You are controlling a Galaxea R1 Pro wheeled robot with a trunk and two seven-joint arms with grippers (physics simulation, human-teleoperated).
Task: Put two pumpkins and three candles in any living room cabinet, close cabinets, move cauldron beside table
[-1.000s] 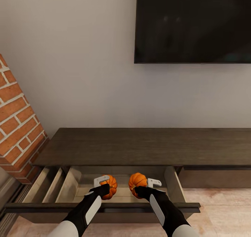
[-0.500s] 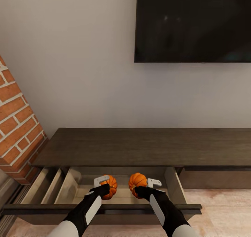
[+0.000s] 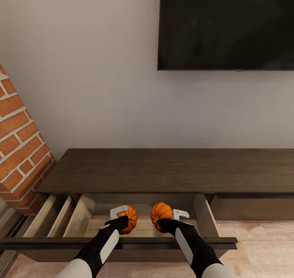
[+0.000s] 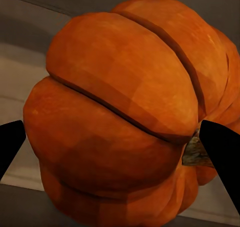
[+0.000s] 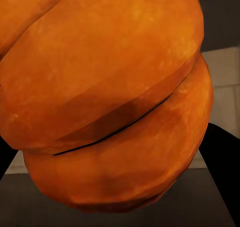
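**Both pumpkins held over the open drawer**

Left pumpkin [image 3: 128, 219] sits in the left hand [image 3: 122, 218], right pumpkin [image 3: 161, 215] in the right hand [image 3: 166, 219], side by side with a small gap between them, inside the pulled-out drawer [image 3: 206, 223] of the cabinet [image 3: 171, 170]. Each hand is closed on its pumpkin, dark fingers [image 4: 220, 152] pressing opposite flanks. Can't tell whether the pumpkins touch the pale drawer floor.

Orientation: left wrist view shows the left pumpkin [image 4: 130, 112] tipped, stem stub [image 4: 196, 154] pointing sideways toward one finger, so its stem axis lies roughly along the grip line. Head view doesn't resolve the stem. Right wrist view gives ribs of the right pumpkin [image 5: 107, 97] only, so its stem direction can't be told.

Head view adds context: a narrower compartment of the same drawer [image 3: 53, 216] on the left, brick column [image 3: 20, 147] beyond, dark TV [image 3: 226, 25] on the wall above.
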